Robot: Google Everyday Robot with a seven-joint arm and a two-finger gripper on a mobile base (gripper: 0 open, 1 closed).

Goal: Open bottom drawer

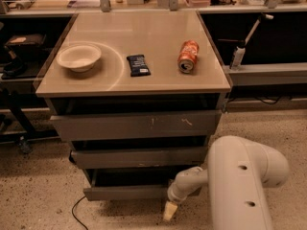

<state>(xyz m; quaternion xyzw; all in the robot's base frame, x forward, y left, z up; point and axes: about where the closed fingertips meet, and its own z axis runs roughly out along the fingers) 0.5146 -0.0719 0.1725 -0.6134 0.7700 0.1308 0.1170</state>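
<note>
The gripper (170, 210) hangs low at the right end of the bottom drawer (127, 192), below the counter's (144, 83) front right corner. Whether it grips anything, I cannot tell. The drawer's front juts forward of the middle drawer (139, 157), so it is probably being pulled from that end.

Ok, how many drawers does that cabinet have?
3, stacked: the top drawer, the middle drawer below it, and the bottom drawer lowest. The gripper hangs in front of its right end.
</note>
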